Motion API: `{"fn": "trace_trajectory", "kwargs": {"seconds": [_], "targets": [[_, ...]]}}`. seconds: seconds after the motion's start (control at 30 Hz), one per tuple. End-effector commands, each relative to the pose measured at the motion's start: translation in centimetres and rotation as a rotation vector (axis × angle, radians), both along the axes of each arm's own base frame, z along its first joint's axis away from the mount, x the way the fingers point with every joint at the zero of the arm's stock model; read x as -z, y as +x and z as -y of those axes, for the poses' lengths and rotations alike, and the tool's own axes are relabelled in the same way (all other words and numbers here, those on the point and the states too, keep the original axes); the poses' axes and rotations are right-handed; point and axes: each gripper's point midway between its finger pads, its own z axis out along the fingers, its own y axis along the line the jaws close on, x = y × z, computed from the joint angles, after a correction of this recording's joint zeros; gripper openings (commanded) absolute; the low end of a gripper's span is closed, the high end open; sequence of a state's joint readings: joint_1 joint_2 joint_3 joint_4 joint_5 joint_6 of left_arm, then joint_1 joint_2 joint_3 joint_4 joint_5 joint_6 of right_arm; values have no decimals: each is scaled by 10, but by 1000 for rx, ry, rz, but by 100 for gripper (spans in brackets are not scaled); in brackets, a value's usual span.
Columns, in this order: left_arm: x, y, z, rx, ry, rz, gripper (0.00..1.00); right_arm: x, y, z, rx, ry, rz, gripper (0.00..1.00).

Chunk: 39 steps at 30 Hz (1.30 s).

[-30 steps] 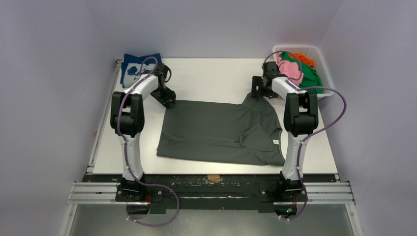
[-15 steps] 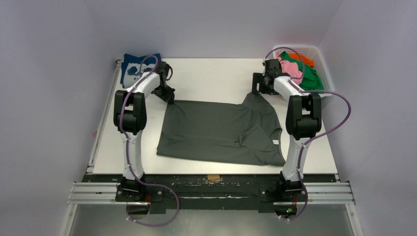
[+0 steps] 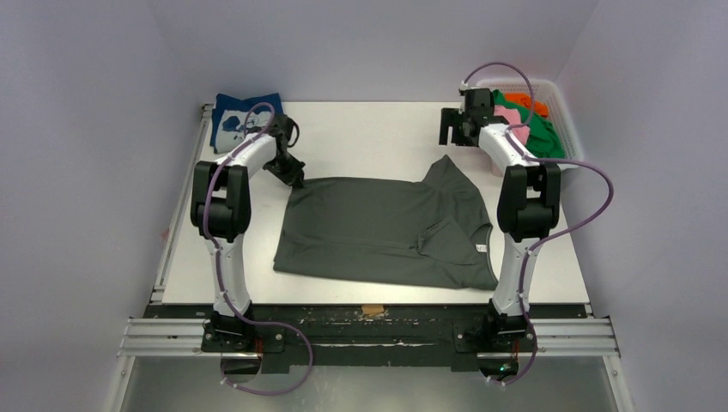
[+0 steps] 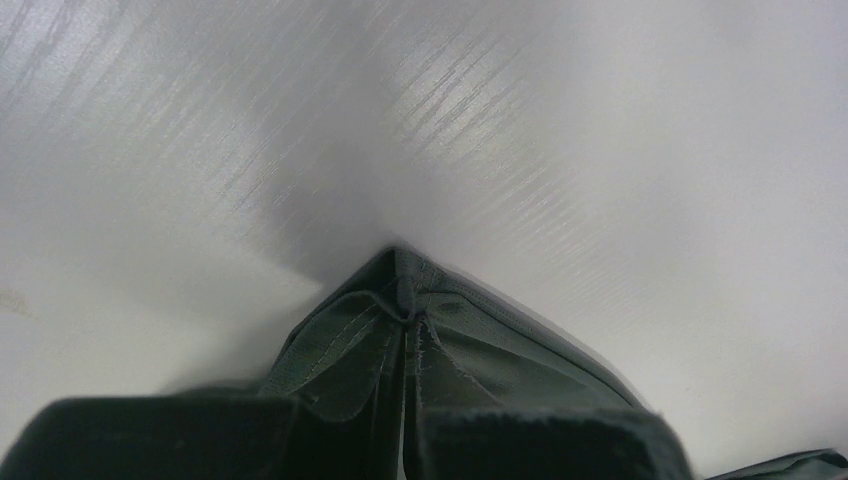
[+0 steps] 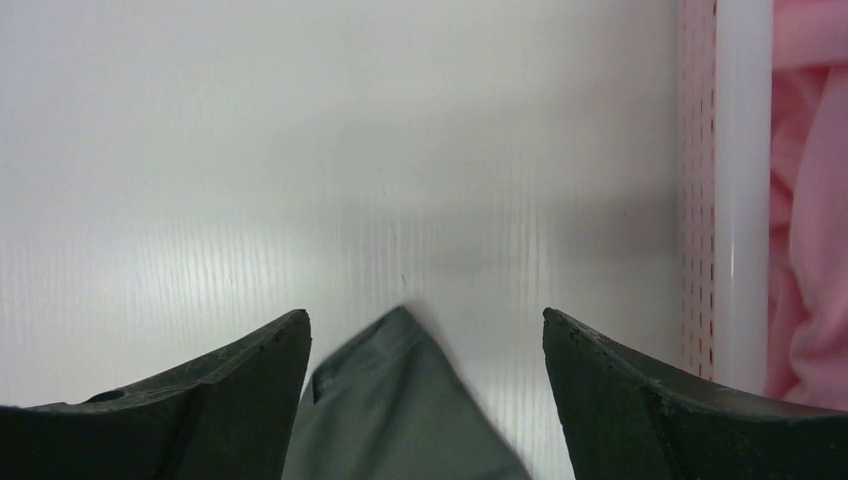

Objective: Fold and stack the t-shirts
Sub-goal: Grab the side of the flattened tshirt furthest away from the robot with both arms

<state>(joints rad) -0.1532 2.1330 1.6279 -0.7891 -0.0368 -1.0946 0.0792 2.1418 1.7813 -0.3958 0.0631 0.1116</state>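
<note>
I judge one navy tee (image 3: 233, 116) done, folded at the table's (image 3: 369, 129) far-left corner; the dark grey tee (image 3: 378, 232) lies spread mid-table, my left end effector (image 3: 294, 178) clamped on its far-left corner, the right end effector (image 3: 453, 129) gaping above its far-right tip (gripping nothing); the bright tees (image 3: 534, 130) wait in the basket (image 3: 562, 96).

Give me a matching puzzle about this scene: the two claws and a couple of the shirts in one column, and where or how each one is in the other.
Column one:
1. left claw
2. right claw
3. navy blue t-shirt
4. pink t-shirt

Column two:
A. in the white mesh basket
B. open, holding nothing
C. at the far left corner of the table
D. shut on a corner of the dark grey t-shirt

Pairs: 1-D, 2-B, 3-C, 4-A
</note>
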Motion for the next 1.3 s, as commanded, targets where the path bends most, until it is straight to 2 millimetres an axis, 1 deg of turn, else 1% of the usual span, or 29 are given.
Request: {"fn": "trace_trajectory", "kwargs": {"seconds": [0.0, 0.1, 0.17, 0.27, 0.37, 0.47, 0.6, 0.7, 0.73, 0.8, 0.87, 0.93, 0.97, 1.0, 1.1, 1.2, 1.27], "targets": [[-24, 6, 4, 35, -13, 85, 0, -1, 25, -20, -60, -15, 43, 81], [-26, 10, 5, 37, -16, 113, 0, 14, 26, -29, -73, -46, 25, 79], [-28, 14, 5, 44, -13, 129, 0, 26, 27, -28, -59, -70, 10, 78], [-34, 25, 4, 62, -5, 162, 0, 45, 27, -22, -29, -95, -26, 76], [-42, 35, 3, 85, 17, 191, 0, 54, 20, -16, 10, -114, -56, 71], [-46, 42, 2, 97, 23, 203, 0, 57, 7, -15, 15, -105, -70, 66], [-49, 44, 3, 103, 19, 210, 0, 53, -11, -11, 34, -110, -79, 61], [-52, 43, 3, 111, 24, 225, 0, 49, -21, -12, 32, -98, -71, 52], [-53, 44, 3, 114, 25, 228, 0, 47, -22, -13, 29, -91, -67, 48], [-53, 43, 3, 122, 23, 229, 0, 45, -22, -16, 23, -79, -56, 34], [-52, 42, 5, 131, 15, 227, 0, 41, -19, -17, 21, -76, -39, 19], [-53, 41, 6, 140, 11, 226, 0, 31, -15, -18, 23, -74, -11, 6], [-54, 41, 6, 143, 8, 228, 0, 26, -15, -18, 21, -72, -1, 2], [-55, 39, 7, 148, 8, 228, 0, 21, -17, -19, 20, -72, 6, 0], [-57, 32, 7, 157, 4, 230, 0, 7, -29, -25, -4, -56, 30, 0], [-60, 22, 7, 162, -5, 239, 0, -4, -50, -34, -27, -43, 38, 0], [-62, 14, 11, 173, -27, 240, 0, -10, -66, -38, -29, -44, 36, 0]]}}
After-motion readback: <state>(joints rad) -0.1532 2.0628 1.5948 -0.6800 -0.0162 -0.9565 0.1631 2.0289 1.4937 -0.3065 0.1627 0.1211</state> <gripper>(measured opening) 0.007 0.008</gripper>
